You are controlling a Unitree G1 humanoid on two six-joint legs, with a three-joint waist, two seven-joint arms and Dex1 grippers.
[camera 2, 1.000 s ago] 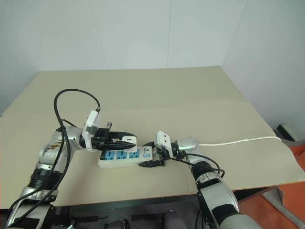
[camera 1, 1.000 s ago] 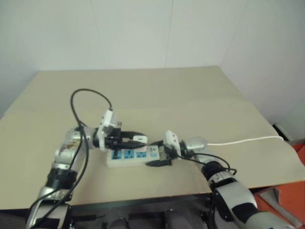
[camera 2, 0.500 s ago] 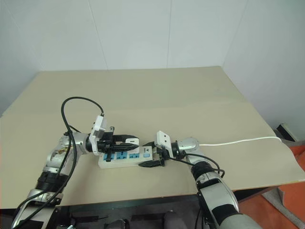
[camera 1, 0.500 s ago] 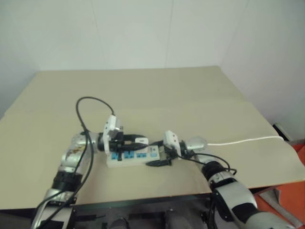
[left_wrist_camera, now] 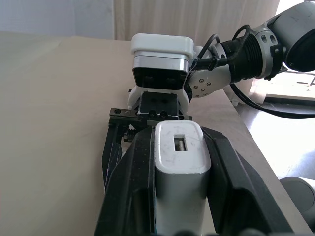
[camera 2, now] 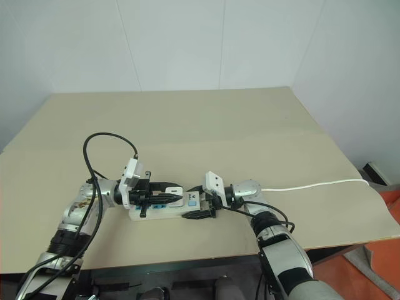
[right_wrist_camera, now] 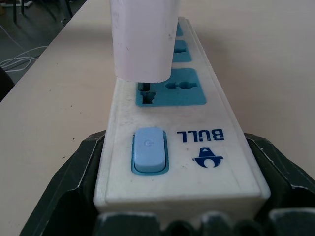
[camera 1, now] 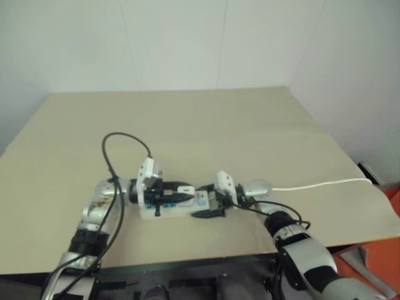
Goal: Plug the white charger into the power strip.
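The white charger [left_wrist_camera: 179, 162] sits between the black fingers of my left gripper [camera 2: 170, 194], which is shut on it and lies level over the power strip [camera 2: 140, 215]. In the right wrist view the charger [right_wrist_camera: 142, 39] hangs just above the blue socket nearest the switch, and a dark prong reaches into that socket's slot. The power strip [right_wrist_camera: 197, 147] lies flat on the tan table. My right gripper [camera 2: 199, 201] is shut on its switch end, with one finger [right_wrist_camera: 74, 196] against each long side.
The strip's thin white cord [camera 2: 312, 184] runs right across the table to its edge. A black cable [camera 2: 106, 137] loops up from my left arm. The table's front edge [camera 2: 187, 253] lies close below the strip. Bare tabletop stretches behind it.
My left gripper has sunk with the charger from above the strip down onto the socket by the switch. The right gripper and the strip have kept still.
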